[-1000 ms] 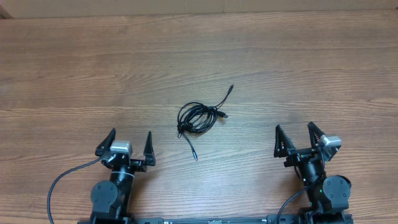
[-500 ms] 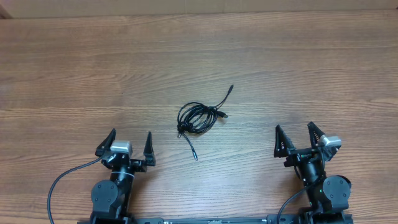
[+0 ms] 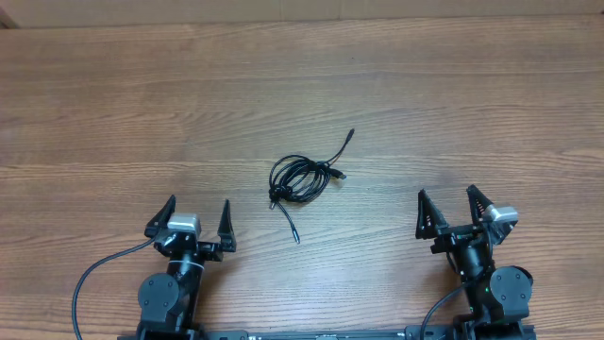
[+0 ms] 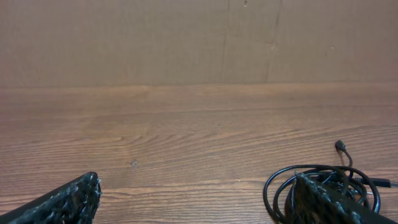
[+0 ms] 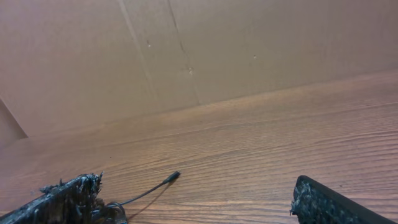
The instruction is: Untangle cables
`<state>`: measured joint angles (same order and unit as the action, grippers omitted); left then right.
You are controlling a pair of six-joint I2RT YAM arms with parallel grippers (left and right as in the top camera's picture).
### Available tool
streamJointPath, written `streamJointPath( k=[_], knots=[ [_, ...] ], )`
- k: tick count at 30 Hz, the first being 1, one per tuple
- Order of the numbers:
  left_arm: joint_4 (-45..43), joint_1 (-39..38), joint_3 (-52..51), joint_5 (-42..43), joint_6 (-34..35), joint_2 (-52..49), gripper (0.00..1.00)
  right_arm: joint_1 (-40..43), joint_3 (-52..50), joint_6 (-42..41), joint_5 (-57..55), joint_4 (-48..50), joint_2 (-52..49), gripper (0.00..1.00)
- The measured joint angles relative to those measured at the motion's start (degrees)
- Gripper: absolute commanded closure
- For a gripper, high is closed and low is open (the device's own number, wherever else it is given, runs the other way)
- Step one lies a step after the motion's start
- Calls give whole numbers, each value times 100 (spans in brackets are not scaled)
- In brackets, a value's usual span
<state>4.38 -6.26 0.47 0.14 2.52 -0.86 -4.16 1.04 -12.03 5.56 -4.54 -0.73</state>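
The cables (image 3: pixel 299 178) lie as a small black coiled bundle in the middle of the wooden table, with loose ends running up-right to a plug (image 3: pixel 351 133) and down to another plug (image 3: pixel 295 238). My left gripper (image 3: pixel 199 208) stands open near the front edge, down-left of the bundle and apart from it. My right gripper (image 3: pixel 446 199) is open too, down-right of the bundle. The left wrist view has the coil (image 4: pixel 323 180) partly behind one of the left gripper's fingertips. One strand with its plug (image 5: pixel 171 178) shows in the right wrist view.
Brown cardboard walls (image 4: pixel 199 40) close off the far edge of the table (image 3: pixel 302 76). Thick black arm wires (image 3: pixel 94 274) loop beside the left arm's base at the front edge.
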Motion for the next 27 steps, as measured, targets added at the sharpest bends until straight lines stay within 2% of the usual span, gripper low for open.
streamJointPath(
  k=[21, 27],
  knots=[
    [-70, 0, 0, -2, 0, 0, 0, 0, 2, 2, -2, 2, 0, 0],
    [-522, 0, 0, -125, 0, 0, 0, 0, 0, 0, 0, -2, 0, 0]
  ],
)
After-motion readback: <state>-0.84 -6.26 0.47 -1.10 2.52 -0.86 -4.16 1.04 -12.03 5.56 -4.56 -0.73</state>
